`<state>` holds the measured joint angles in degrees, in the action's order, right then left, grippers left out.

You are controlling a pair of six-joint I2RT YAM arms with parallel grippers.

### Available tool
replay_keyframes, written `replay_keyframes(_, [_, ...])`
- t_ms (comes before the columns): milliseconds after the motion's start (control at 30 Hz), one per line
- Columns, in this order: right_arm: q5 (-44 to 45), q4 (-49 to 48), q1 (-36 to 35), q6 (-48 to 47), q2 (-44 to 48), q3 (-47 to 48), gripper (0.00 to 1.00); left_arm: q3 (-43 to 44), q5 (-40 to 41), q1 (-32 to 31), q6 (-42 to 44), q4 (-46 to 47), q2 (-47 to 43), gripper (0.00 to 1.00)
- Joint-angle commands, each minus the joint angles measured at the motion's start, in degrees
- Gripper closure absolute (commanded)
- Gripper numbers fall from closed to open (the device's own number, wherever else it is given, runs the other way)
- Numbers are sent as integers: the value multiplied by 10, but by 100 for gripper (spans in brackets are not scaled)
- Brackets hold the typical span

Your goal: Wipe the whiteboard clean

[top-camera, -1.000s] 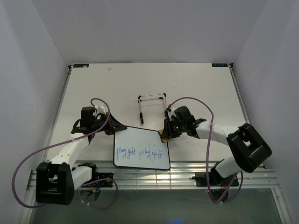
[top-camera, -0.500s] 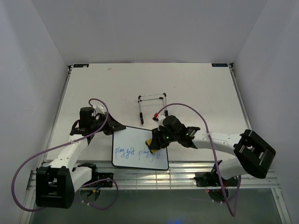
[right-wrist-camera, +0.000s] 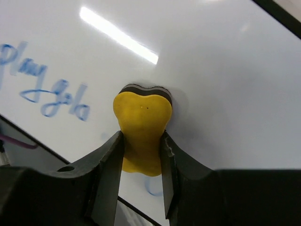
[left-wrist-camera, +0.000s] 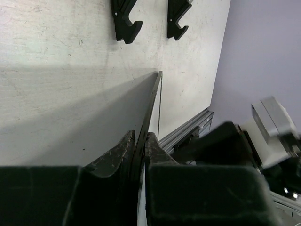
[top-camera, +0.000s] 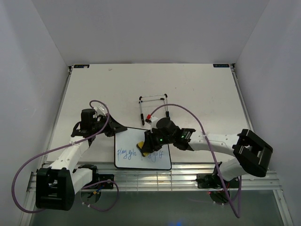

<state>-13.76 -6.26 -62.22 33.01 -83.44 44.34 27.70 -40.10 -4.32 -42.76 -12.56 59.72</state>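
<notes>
The whiteboard (top-camera: 128,140) is held tilted at the near middle of the table, with blue writing (top-camera: 126,152) on its lower half. My left gripper (top-camera: 114,128) is shut on its upper left edge; in the left wrist view the board's thin black edge (left-wrist-camera: 151,101) runs between the left gripper's (left-wrist-camera: 139,137) fingers. My right gripper (top-camera: 146,143) is shut on a yellow eraser (top-camera: 141,145) pressed on the board's middle. The right wrist view shows the eraser (right-wrist-camera: 142,123) squeezed by the right gripper (right-wrist-camera: 142,137) on the white surface (right-wrist-camera: 225,89), with blue letters (right-wrist-camera: 47,89) to its left.
A thin wire stand (top-camera: 153,106) with black feet (left-wrist-camera: 127,23) stands just behind the board. An aluminium rail (top-camera: 188,179) runs along the near table edge, right below the board. White walls enclose the table on three sides.
My right gripper has slid the eraser leftward from the board's right edge to its middle, and part of the right-hand writing is gone. The left gripper has held still.
</notes>
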Motion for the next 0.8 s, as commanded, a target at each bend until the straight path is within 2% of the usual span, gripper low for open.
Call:
replay_keyframes(0, [29,62,52,-4,40,-126,70,-9,130,0,11,-33,-4,100])
replay_keyframes(133, [25,79,125,-9,122,-233,70,-16,136,0,7,-31,-12,100])
replay_keyframes(200, [27,85,132,-6,170,-265,70,-19,135,0,5,-27,-14,100])
replay_keyframes(367, [22,112,130,-1,205,-255,71,-24,129,0,1,-19,-9,100])
replay_keyframes(567, [28,70,47,35,197,-198,71,-40,124,-1,-18,-8,-11,100])
replay_keyframes(767, [50,-11,-61,70,110,-108,71,-55,124,0,-40,10,-24,100])
